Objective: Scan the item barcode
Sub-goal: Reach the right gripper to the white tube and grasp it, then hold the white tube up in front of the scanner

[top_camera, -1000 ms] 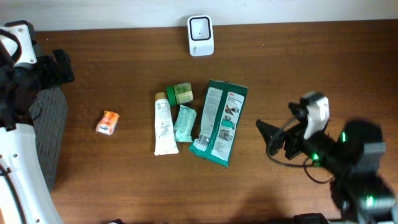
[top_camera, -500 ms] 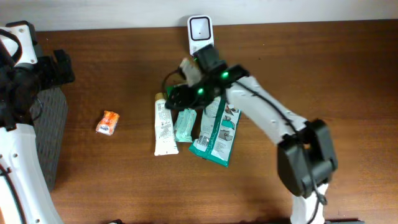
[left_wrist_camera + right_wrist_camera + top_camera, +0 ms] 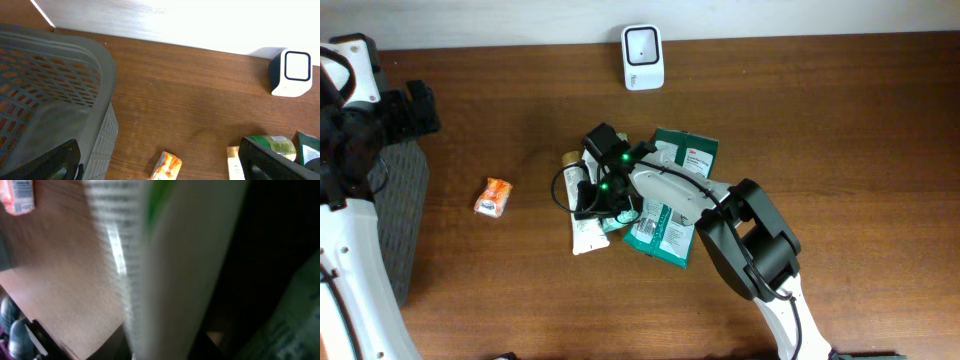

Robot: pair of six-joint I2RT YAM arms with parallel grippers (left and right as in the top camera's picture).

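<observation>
Located white tube [image 3: 582,236] just left of centre in overhead frame, lying lengthwise top to bottom on wooden table [image 3: 840,120], tan cap toward the top. Noted right pincer [image 3: 588,195] directly over the tube's middle, covering it, with only cap end and lower end showing past the black wrist. Cannot tell whether jaws closed on the tube or merely standing around it, fingers being lost under the arm from above.

In right wrist view, found the tube [image 3: 170,270] filling centre of frame, very near the lens and blurred. Green stripe along one edge, print unreadable. No finger to be picked out there. Orange packet [image 3: 17,195] cut off at upper left corner.

Logged green pouch [image 3: 670,215] right of the tube, partly under the arm. Scanner [image 3: 643,44] at top centre, well apart from the tube.

Found left pincer [image 3: 157,160] spread wide in left wrist view, gripping nothing, beside grey basket [image 3: 55,100] at left of frame. Both of its fingers cut by the lower edge.
</observation>
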